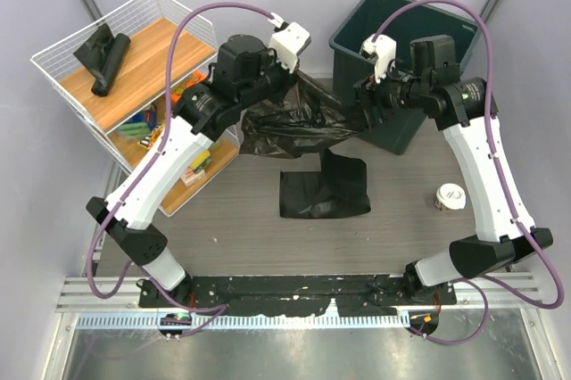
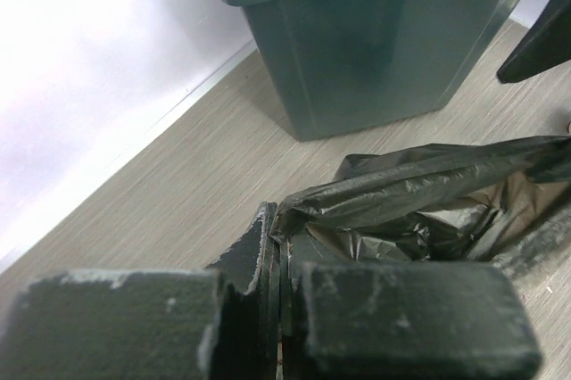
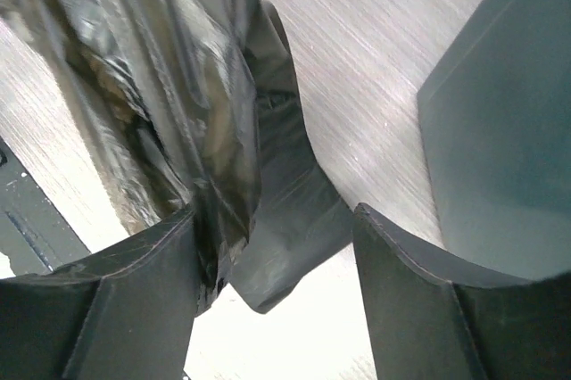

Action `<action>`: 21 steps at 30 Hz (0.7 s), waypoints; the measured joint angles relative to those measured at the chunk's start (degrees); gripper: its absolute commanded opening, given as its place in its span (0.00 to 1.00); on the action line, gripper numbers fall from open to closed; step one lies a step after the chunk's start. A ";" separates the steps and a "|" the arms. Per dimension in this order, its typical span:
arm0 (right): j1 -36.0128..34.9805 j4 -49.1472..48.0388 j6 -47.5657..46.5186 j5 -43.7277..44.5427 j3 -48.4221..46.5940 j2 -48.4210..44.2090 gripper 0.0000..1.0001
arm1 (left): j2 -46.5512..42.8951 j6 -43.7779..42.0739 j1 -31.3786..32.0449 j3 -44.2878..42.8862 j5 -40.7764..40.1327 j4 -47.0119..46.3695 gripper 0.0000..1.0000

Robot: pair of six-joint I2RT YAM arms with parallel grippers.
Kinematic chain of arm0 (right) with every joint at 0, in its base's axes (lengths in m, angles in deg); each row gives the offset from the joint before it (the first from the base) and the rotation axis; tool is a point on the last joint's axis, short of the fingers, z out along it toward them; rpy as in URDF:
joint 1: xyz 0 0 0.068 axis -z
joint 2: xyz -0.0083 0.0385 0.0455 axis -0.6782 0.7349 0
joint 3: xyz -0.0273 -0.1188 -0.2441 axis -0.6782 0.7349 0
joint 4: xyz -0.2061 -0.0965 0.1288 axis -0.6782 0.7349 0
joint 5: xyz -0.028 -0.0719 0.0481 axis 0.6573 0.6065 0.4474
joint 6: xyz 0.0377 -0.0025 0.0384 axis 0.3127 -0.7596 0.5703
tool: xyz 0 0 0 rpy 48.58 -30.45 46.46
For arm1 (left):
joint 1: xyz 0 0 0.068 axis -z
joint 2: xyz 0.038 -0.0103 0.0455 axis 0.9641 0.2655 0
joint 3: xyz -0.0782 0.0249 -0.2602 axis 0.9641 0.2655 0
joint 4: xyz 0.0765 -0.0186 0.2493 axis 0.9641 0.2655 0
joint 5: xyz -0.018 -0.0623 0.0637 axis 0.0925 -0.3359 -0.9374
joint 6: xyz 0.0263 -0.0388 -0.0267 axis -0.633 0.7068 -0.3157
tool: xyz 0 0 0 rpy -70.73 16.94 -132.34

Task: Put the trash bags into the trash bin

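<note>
A large crinkled black trash bag (image 1: pixel 299 121) hangs stretched between my two grippers, just left of the dark green trash bin (image 1: pixel 351 19). My left gripper (image 1: pixel 287 87) is shut on one edge of it; in the left wrist view the film (image 2: pixel 419 193) runs out from the closed jaws (image 2: pixel 281 300) toward the bin (image 2: pixel 357 59). My right gripper (image 1: pixel 368 102) stands open beside the bin's wall (image 3: pixel 500 130). The bag's film (image 3: pixel 178 86) still drapes against one of its fingers (image 3: pixel 134 309). A flat folded bag (image 1: pixel 323 188) lies on the table. A black roll (image 1: pixel 103 54) rests on the rack's top shelf.
The white wire shelf rack (image 1: pixel 67 45) with colourful packets (image 1: pixel 192 166) stands at the left. A paper cup (image 1: pixel 449 197) sits on the table at the right, near the right arm. Grey walls close the table in at the back and the sides.
</note>
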 measured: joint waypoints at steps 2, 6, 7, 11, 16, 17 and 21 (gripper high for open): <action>0.00 -0.02 0.00 -1.31 -1.05 -0.26 0.73 | 0.87 0.20 0.24 -0.11 -0.79 0.02 0.00; -0.72 -0.15 -0.02 -2.97 -1.40 -1.40 0.76 | 2.64 1.31 0.44 -0.15 -1.16 0.11 0.00; -1.07 -0.20 -0.04 -3.21 -1.40 -1.49 0.77 | 3.02 1.49 0.55 -0.22 -0.92 0.28 0.00; -2.99 -0.85 -0.09 -3.43 -1.36 -0.81 0.77 | 3.63 2.38 0.72 -0.79 1.88 0.74 0.00; -6.43 -2.40 -0.44 -2.99 -3.30 3.82 0.44 | 3.63 2.84 1.46 -1.16 7.13 0.74 0.00; -6.95 -2.71 -0.74 -2.97 -3.65 4.92 0.22 | 3.63 2.91 1.57 -1.16 8.11 0.76 0.00; -8.46 -3.19 -0.68 -2.71 -4.72 9.35 0.18 | 3.56 2.99 1.79 -0.70 10.54 0.63 0.00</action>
